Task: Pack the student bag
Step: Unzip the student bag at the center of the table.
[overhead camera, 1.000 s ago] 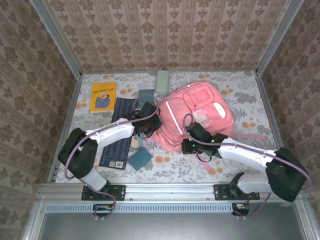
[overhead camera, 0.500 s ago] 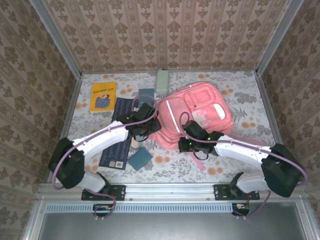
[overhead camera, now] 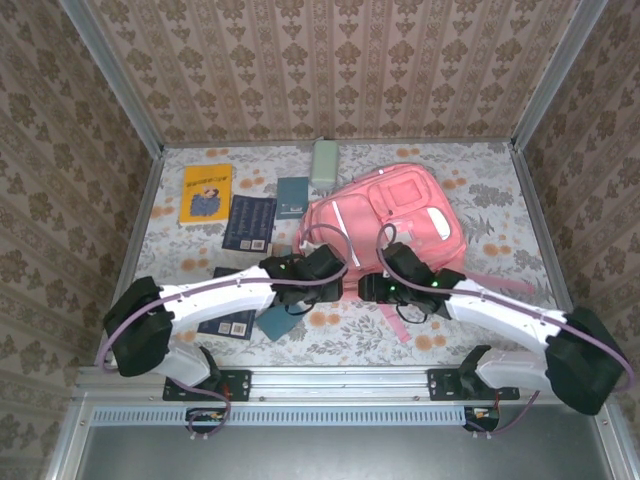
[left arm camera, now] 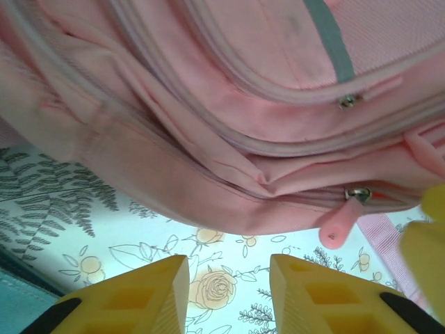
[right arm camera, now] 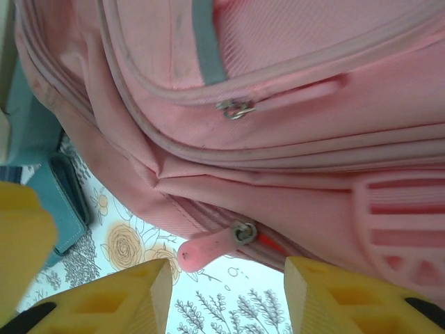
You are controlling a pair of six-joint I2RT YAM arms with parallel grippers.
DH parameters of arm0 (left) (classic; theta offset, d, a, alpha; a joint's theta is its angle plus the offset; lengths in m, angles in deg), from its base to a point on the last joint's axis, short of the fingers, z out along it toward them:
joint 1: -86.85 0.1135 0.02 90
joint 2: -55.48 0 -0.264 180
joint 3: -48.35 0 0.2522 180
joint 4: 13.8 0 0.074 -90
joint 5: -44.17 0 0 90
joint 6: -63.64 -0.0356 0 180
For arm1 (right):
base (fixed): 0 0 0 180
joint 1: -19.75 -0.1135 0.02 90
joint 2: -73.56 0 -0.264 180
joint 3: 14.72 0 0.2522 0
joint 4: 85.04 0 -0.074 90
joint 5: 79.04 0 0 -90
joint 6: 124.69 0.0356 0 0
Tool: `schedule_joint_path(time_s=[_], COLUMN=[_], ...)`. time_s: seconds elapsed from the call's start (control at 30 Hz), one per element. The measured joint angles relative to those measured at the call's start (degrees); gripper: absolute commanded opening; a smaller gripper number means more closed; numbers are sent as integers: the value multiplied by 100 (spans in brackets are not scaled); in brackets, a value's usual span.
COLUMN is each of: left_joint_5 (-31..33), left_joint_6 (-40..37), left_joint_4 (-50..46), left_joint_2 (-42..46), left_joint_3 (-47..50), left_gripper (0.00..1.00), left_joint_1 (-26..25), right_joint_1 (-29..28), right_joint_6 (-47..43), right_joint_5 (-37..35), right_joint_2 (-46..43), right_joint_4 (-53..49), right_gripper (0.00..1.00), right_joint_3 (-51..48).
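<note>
The student bag (overhead camera: 400, 212), a large pink backpack, lies flat at the table's middle right, its near edge facing both grippers. My left gripper (overhead camera: 335, 270) sits at the bag's near left corner. In the left wrist view, my left gripper (left arm camera: 228, 278) is open over the flowered cloth, just short of the bag's (left arm camera: 208, 104) zipped edge. My right gripper (overhead camera: 366, 288) is beside it. In the right wrist view, my right gripper (right arm camera: 228, 278) is open, with the bag's pink zipper pull (right arm camera: 208, 248) hanging just above the gap, untouched.
A yellow book (overhead camera: 207, 192), a dark blue booklet (overhead camera: 250, 222), a teal book (overhead camera: 292, 197) and a pale green case (overhead camera: 324, 162) lie at the back left. A teal notebook (overhead camera: 280, 318) and a dark booklet (overhead camera: 228, 322) lie under the left arm. A pink strap (overhead camera: 500, 275) trails right.
Both grippers were shut and now stand open. The left gripper has swung right and nearer, from the bag's left side to its near edge. The bag has stayed in about the same place.
</note>
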Motion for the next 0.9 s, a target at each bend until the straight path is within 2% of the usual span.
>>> schedule_joint_path(time_s=[0.23, 0.4, 0.7, 0.9], left_joint_5=[271, 118, -474, -658], left_joint_6=[-297, -704, -1281, -1681], left_joint_4=[-101, -52, -50, -212], left_joint_2=[-828, -1397, -1759, -2002], left_joint_3=[-826, -1300, -1333, -1602], left_gripper=[31, 30, 31, 34], left_joint_1=[-463, -468, -151, -155], right_joint_1=[706, 1180, 1215, 1215], right_joint_6=[24, 22, 46, 133], right_joint_5=[-57, -28, 15, 15], right_joint_2=[-1506, -2192, -2284, -2282], right_joint_4=[-603, -1067, -1311, -1314], right_gripper=[46, 46, 46, 46], right_joint_3=[-413, -592, -656, -782])
